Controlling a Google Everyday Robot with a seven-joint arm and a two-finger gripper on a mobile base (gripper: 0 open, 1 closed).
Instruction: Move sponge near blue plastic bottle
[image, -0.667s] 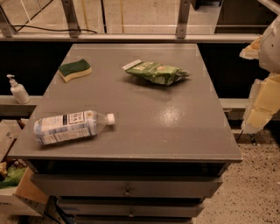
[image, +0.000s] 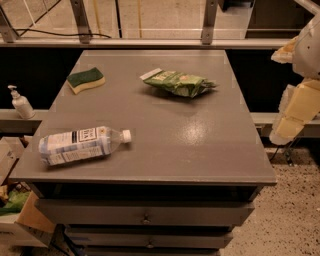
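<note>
Camera view looks down on a grey counter (image: 200, 150) above a stack of drawers (image: 145, 214), and the task looks to be at its very start, with nothing yet taken up. The sponge (image: 86, 80) lies flat, green scouring side up over its yellow foam, at about ten o'clock on the counter near the far left corner. The blue plastic bottle (image: 80, 145) lies on its side at about eight o'clock near the front left edge, with its white cap pointing toward three o'clock. The two are well apart with bare surface between them. A crinkly green snack bag (image: 181, 83) rests at about one o'clock, away from the straight path between sponge and bottle. A small white pump dispenser (image: 21, 103) stands on a lower ledge off the counter at nine o'clock. The gripper (image: 296, 112) seems to be the pale cream-yellow hardware at three o'clock, beyond the counter's right edge, touching nothing and far from the sponge. Its jaws are spread wide. My reading is that the step in hand is the reach. The next move calls for carrying the gripper across the counter toward ten o'clock, passing over or behind the snack bag without brushing it, and coming down squarely over the low, soft sponge. After the grasp it would travel toward six o'clock and set the sponge down just beside the bottle, without nudging it, since a bottle on its side would probably roll.
</note>
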